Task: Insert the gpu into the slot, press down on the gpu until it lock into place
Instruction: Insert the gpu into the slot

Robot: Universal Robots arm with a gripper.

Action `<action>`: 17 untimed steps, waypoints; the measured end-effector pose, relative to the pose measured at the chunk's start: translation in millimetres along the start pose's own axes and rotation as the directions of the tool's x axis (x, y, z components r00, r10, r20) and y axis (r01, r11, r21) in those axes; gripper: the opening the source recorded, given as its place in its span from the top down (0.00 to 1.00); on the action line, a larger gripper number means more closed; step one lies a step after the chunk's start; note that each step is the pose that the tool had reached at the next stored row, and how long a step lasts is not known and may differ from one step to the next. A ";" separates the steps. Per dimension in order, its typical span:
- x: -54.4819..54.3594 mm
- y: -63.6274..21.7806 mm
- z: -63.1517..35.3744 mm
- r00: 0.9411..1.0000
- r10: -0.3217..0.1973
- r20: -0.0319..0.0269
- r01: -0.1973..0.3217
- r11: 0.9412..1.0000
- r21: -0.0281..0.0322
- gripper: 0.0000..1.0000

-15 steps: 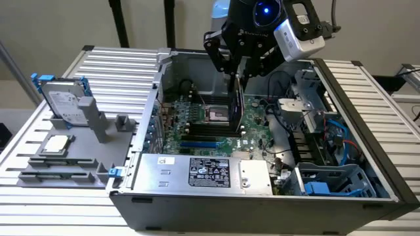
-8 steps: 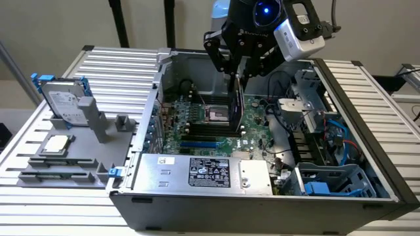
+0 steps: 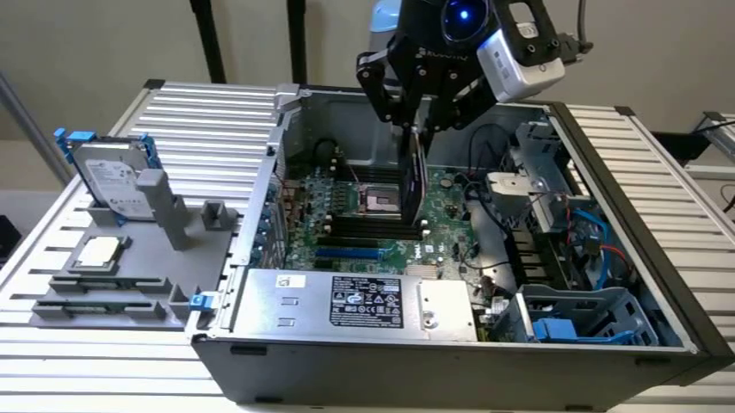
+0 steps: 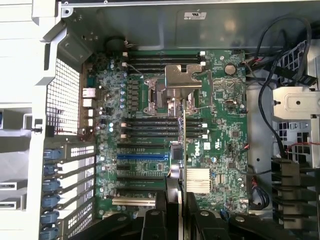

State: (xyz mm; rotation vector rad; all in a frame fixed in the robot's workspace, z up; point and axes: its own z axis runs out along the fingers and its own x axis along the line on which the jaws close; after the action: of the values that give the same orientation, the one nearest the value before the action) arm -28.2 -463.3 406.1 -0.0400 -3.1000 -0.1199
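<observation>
The gpu (image 3: pixel 416 181) hangs edge-down over the motherboard (image 3: pixel 453 206) inside the case (image 3: pixel 460 370), slot (image 3: pixel 348 255) just toward the exterior view's left.

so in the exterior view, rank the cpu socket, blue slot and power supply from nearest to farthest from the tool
From the tool, which holds the gpu:
1. cpu socket, right beside the hanging gpu
2. slot, nearer the camera than the socket
3. power supply, nearest the camera, beyond the slot

Lab bench (image 3: pixel 219 107) (open computer case (image 3: pixel 436 370), aluminium slats (image 3: pixel 103 374))
</observation>
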 end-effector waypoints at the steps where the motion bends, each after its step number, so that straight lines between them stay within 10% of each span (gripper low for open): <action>1: 0.0 1.9 0.1 1.000 0.000 0.000 0.000 1.000 0.000 0.74; 17: -1.2 19.2 1.4 0.996 -0.087 -0.007 0.087 0.996 0.003 0.74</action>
State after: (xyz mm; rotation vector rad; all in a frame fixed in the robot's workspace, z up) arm -26.6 -444.0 406.1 0.0956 -3.0956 -0.1171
